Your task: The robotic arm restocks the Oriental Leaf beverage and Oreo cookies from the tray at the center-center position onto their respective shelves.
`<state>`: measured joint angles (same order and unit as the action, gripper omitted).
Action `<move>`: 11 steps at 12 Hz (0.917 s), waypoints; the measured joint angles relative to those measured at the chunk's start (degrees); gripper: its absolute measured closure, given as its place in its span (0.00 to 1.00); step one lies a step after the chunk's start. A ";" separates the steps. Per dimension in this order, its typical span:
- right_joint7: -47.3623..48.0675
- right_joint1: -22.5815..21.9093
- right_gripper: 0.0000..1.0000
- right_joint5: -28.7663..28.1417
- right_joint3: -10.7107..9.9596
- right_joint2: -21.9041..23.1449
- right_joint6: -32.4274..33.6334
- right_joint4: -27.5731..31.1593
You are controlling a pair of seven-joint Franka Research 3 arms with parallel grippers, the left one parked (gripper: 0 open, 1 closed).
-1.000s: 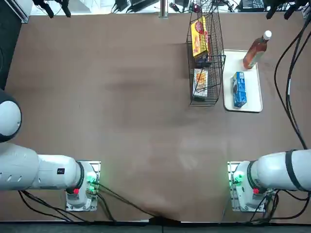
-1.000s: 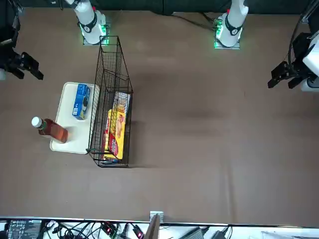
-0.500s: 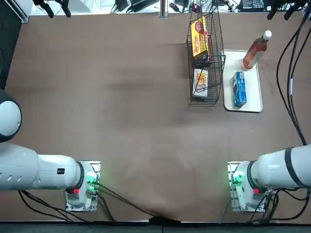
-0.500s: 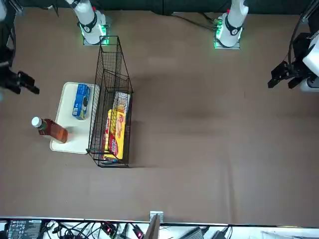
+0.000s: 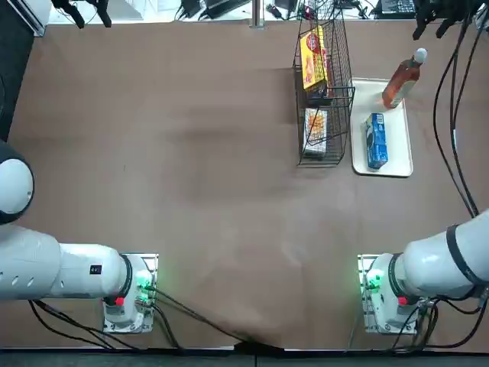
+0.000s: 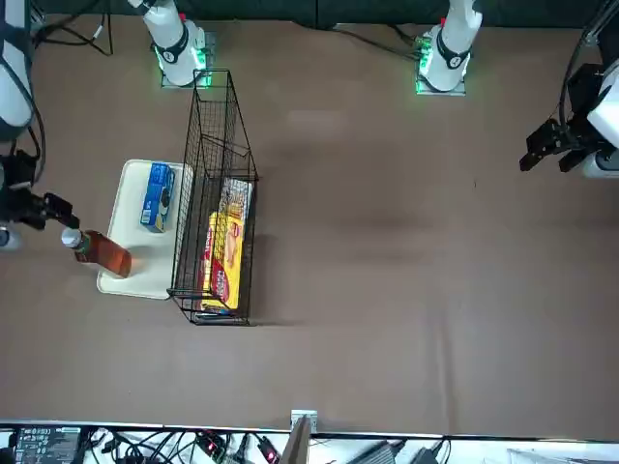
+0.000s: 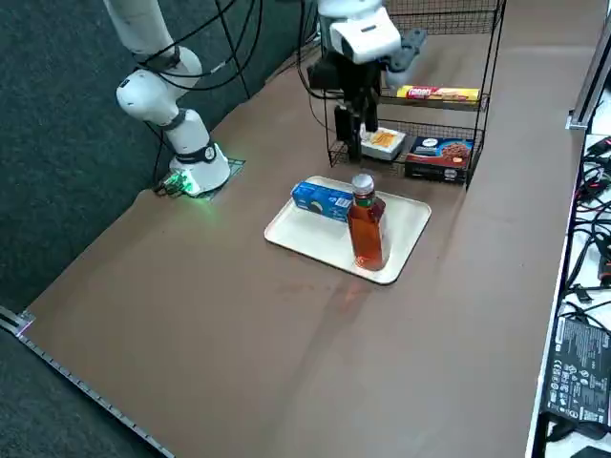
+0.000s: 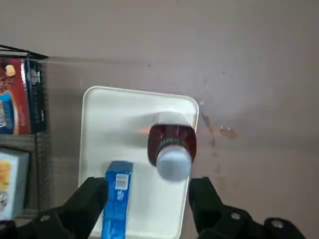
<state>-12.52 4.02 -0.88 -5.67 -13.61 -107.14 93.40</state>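
The amber tea bottle [image 5: 403, 79] with a white cap stands upright at the far end of the white tray [image 5: 403, 165]. The blue Oreo box [image 5: 374, 141] lies flat nearer the arm bases. Right of the wire rack [image 5: 325, 99], my right gripper [image 5: 432, 21] hangs high over the tray's far end, open and holding nothing. In the wrist view its fingers [image 8: 94, 191] stand wide apart, with the bottle's cap [image 8: 173, 162] and the Oreo box [image 8: 117, 199] below them. The front view puts the gripper [image 6: 39, 205] just beside the bottle [image 6: 102, 253].
The rack holds yellow-red snack packs [image 5: 312, 57] on an upper tier, a pale box [image 5: 315, 130] and a dark red box [image 7: 437, 157] on the lowest. Black cables [image 5: 451, 115] trail from the right arm past the tray's outer side. Broad brown table [image 5: 168, 153] lies left of the rack.
The right gripper has travelled away from the arm bases and over toward the bottle's cap. Bottle, Oreo box, tray and rack have not moved.
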 joint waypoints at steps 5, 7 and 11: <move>-2.73 1.51 0.00 -0.01 -0.02 -3.78 -4.24 -0.10; -2.78 1.66 0.00 -0.02 -0.02 -4.31 -4.93 0.17; -2.78 1.67 0.00 -0.02 -0.01 -4.72 -5.91 1.64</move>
<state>-15.30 5.69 -0.90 -5.68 -18.33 -113.05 95.04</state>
